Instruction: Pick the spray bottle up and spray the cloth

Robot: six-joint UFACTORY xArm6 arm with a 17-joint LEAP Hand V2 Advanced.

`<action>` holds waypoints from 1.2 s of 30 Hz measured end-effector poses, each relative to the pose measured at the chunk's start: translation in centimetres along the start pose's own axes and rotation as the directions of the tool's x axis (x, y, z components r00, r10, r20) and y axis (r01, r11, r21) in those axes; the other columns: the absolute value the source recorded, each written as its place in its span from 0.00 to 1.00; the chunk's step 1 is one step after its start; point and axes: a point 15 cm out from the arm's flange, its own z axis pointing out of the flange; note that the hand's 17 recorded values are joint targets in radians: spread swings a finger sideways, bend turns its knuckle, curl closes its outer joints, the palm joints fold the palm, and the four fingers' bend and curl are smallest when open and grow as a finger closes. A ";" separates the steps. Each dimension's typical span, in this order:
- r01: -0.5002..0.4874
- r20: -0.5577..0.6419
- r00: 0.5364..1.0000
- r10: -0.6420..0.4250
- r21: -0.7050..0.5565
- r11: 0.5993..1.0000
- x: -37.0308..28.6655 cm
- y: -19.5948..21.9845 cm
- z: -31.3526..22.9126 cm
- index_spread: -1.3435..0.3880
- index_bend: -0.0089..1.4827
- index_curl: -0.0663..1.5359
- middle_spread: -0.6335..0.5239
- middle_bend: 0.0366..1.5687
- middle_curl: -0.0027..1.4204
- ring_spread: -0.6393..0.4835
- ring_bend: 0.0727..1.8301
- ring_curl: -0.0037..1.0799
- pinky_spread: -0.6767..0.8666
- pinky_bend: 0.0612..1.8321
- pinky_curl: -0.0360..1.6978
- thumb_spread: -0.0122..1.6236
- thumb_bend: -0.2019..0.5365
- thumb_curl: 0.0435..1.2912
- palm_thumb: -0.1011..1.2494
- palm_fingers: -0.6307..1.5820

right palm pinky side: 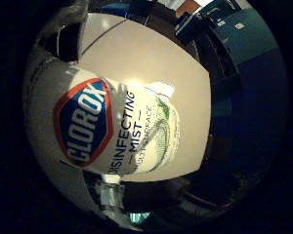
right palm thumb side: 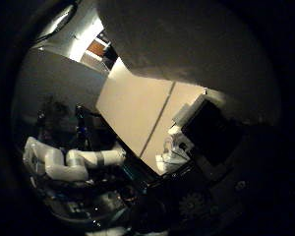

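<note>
White spray bottle (right palm pinky side: 112, 131) with a red-and-blue label fills the palm view; hand's grip cannot be told

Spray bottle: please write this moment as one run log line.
spray bottle: fills the little finger side view, close to palm | table: behind bottle | cloth: partly in view | hand: fingers unclear

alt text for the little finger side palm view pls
A white spray bottle with a red, blue and green label fills much of the view, very close to the palm. Behind it lies a pale tabletop, with dark blue furniture beyond its edge.
</note>
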 end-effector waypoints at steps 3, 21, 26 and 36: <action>-0.021 0.089 0.996 0.017 0.045 0.999 -2.6 -1.2 0.1 0.65 0.78 0.55 0.39 0.81 0.67 0.32 0.69 0.90 0.31 0.59 0.77 0.50 0.25 0.63 0.86 0.78; -0.134 0.496 0.868 0.014 0.207 0.969 -9.5 -6.1 2.0 0.64 0.78 0.55 0.40 0.82 0.66 0.33 0.69 0.89 0.32 0.59 0.77 0.46 0.25 0.65 0.86 0.78; -0.141 0.588 0.808 -0.044 0.265 0.954 -10.2 -6.4 2.4 0.64 0.78 0.55 0.40 0.82 0.66 0.33 0.69 0.89 0.32 0.59 0.77 0.43 0.25 0.66 0.86 0.78; -0.199 0.712 0.695 -0.102 0.327 0.924 -8.1 -6.3 3.8 0.64 0.78 0.55 0.41 0.84 0.65 0.33 0.69 0.89 0.32 0.59 0.77 0.39 0.24 0.68 0.84 0.78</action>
